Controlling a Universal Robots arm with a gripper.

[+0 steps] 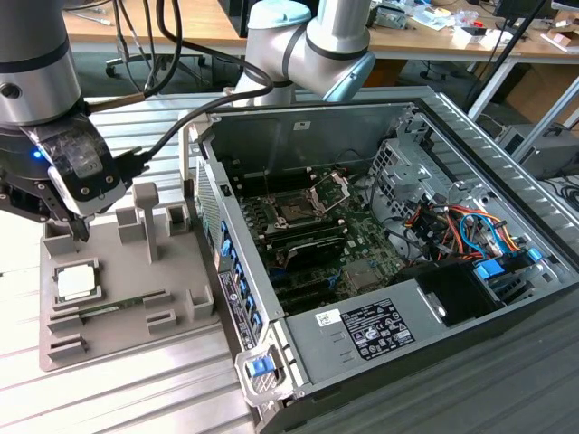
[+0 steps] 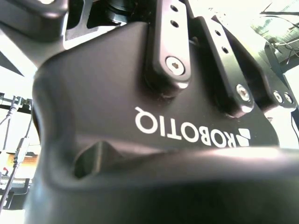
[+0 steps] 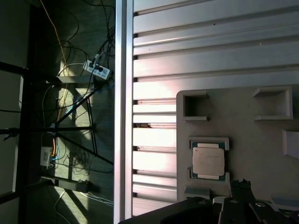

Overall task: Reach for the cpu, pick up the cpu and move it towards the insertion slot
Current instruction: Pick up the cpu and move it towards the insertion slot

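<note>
**Item: cpu** (image 1: 75, 282)
- Place: lower left of the exterior view, lying flat in a shallow square nest of a grey tray (image 1: 118, 344). It also appears in the first wrist view (image 3: 209, 161).
- Attitude: the silvery top faces up. The outline is near-square, so no clear long axis can be told. Its sides run parallel to the tray's sides.
- Seating: raised lips of the nest hug its corners.

**Item: gripper** (image 1: 74, 226)
- Place: upper left of the exterior view, hanging just above the far side of the cpu and apart from it.
- Jaws: shut together, with nothing between them.

**Item: insertion slot** (image 1: 296, 212)
- Place: centre of the exterior view, on the green board inside the open computer case (image 1: 507, 362).
- It is well apart from the cpu, with the case wall between them.

**Edges and room**
- The tray rests on a slatted metal tabletop (image 1: 136, 398).
- In the first wrist view the tray's edge runs near the cpu. Beyond it come bare slats, then the tabletop's edge rail, then floor with cables (image 3: 70, 93).
- Two upright posts (image 1: 147, 212) rise from the tray at the exterior view's right of the gripper.
- A green memory stick (image 1: 113, 308) lies in a groove just beside the cpu, toward the frame's bottom.
</note>
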